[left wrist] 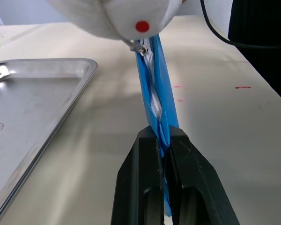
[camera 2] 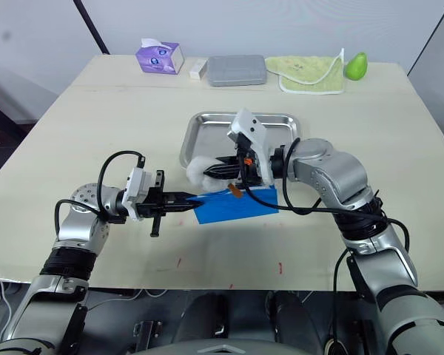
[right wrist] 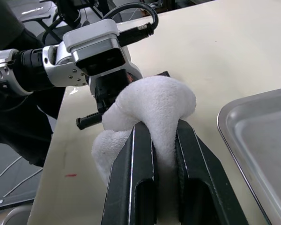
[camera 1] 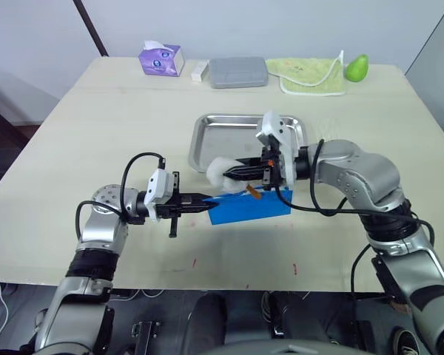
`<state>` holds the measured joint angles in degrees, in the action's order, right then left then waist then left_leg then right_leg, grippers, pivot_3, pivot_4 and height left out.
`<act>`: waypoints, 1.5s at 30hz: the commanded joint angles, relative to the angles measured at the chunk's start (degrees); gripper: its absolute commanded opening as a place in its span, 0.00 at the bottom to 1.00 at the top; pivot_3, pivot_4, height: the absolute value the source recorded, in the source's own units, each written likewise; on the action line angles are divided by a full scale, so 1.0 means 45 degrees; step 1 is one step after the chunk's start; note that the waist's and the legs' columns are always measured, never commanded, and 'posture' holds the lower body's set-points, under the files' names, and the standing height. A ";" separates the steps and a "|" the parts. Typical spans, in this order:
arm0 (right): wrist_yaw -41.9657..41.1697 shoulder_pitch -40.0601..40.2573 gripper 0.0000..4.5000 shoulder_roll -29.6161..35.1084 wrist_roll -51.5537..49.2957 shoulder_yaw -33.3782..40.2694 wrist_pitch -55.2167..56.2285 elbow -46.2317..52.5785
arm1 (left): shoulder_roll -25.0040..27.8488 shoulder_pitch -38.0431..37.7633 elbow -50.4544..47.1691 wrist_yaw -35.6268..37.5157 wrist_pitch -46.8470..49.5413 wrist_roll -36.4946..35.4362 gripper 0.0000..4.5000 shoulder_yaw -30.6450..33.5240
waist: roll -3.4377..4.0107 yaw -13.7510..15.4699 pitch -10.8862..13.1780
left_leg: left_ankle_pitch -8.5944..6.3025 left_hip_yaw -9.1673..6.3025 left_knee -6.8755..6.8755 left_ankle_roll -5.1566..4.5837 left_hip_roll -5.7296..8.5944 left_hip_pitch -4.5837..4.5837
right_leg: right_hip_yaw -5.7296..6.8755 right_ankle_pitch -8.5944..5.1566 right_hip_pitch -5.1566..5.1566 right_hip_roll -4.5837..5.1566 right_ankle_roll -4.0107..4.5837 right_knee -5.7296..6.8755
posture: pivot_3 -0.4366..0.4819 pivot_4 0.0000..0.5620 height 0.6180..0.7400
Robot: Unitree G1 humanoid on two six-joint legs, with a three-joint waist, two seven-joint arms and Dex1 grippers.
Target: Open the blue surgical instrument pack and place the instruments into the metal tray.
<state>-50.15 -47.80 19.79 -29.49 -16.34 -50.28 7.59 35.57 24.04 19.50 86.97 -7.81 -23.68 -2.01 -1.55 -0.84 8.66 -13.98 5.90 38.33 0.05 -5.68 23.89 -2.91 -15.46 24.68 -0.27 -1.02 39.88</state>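
The left gripper (camera 1: 201,200) has its two black fingers (left wrist: 145,154) pinched tight on the near corner of the blue pack (camera 1: 250,206), which lies just below the centre of the head views, close in front of the metal tray (camera 1: 207,140). The right gripper (camera 1: 237,173) has its fingers closed on a soft white plush thing; this looks to be attached to the pack's zipper pull.

The pack looks light and floppy: its edge ripples between the fingers, so it will sag and drag rather than hold its shape. It probably needs one end held while the zipper pull is drawn along. The plush compresses easily and could slip.

A small orange bit (camera 1: 254,192) shows at the pack's top edge; what it is I cannot tell. The instruments are hidden inside the blue pack. The tray's near rim is partly covered by the right gripper.
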 commanded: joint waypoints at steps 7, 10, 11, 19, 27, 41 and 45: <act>0.0493 0.1002 0.00 0.0863 -0.0729 0.0623 -0.1288 0.2546 | -0.0291 0.0260 0.0925 -0.0196 -0.0075 0.0665 0.00 -0.0368 | 0.0000 0.0015 0.0000 | 0.0000 -0.0002 0.0001 0.0000 0.0003 0.0002 | 0.0003 0.0000 -0.0003 0.0006 -0.0001 -0.0001 | 0.48 0.27 1.00; 0.0984 0.2302 0.00 0.1717 -0.0820 0.0820 -0.1743 0.4379 | -0.0382 0.0552 0.1166 -0.0272 -0.0097 0.0738 0.00 -0.0344 | -0.0001 0.0038 -0.0001 | 0.0000 -0.0010 -0.0003 0.0000 0.0002 0.0005 | 0.0010 -0.0001 -0.0004 0.0002 0.0000 -0.0009 | 0.48 0.27 1.00; 0.1182 0.2810 0.00 0.1909 -0.1016 0.0965 -0.2046 0.4976 | -0.0381 0.0606 0.1196 -0.0249 -0.0111 0.0779 0.00 -0.0365 | -0.0003 0.0057 -0.0002 | 0.0000 -0.0010 -0.0004 0.0000 0.0002 0.0008 | 0.0013 -0.0001 -0.0003 0.0005 0.0000 -0.0009 | 0.48 0.27 1.00; 0.2448 0.3645 0.00 0.1459 -0.2008 0.1153 -0.3644 0.5739 | -0.0490 0.0629 0.0778 -0.0383 0.0283 0.0812 0.00 -0.0421 | -0.0003 -0.0015 -0.0005 | 0.0000 -0.0019 -0.0003 0.0000 0.0003 -0.0002 | 0.0007 -0.0002 -0.0005 -0.0004 -0.0001 -0.0001 | 0.48 0.27 1.00; 0.2148 0.3872 0.23 0.1482 -0.1931 0.0432 -0.3180 0.4936 | -0.0420 0.0515 0.0400 -0.0229 0.0512 0.0731 0.00 -0.0470 | -0.0005 0.0010 -0.0005 | 0.0000 -0.0020 -0.0001 0.0000 0.0010 0.0014 | 0.0014 -0.0001 -0.0005 0.0010 -0.0004 -0.0014 | 0.48 0.27 1.00; 0.0307 0.5226 0.99 0.3107 -0.2327 0.0826 -0.1562 0.5480 | -0.0274 0.0545 0.0614 0.0278 0.0092 0.0795 0.00 -0.0476 | -0.0007 0.0007 -0.0007 | 0.0000 -0.0027 -0.0001 0.0000 0.0010 0.0014 | 0.0018 -0.0001 -0.0008 0.0009 -0.0004 -0.0016 | 0.48 0.27 1.00; -0.0337 0.6085 0.99 0.3479 -0.3009 0.2116 -0.0492 0.5833 | -0.0293 0.0481 0.0720 0.0309 -0.0109 0.0821 0.00 -0.0489 | -0.0008 0.0012 -0.0007 | 0.0000 -0.0031 -0.0002 0.0000 0.0010 0.0013 | 0.0019 -0.0002 -0.0008 0.0006 -0.0005 -0.0016 | 0.48 0.27 1.00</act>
<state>-49.84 -21.38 34.83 -40.31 -11.14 -55.36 31.25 34.03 27.16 21.79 86.73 -7.88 -21.46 -2.76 -1.58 -0.78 8.63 -13.99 5.75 38.33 0.05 -5.64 23.95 -2.82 -15.47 24.63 -0.25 -1.05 39.81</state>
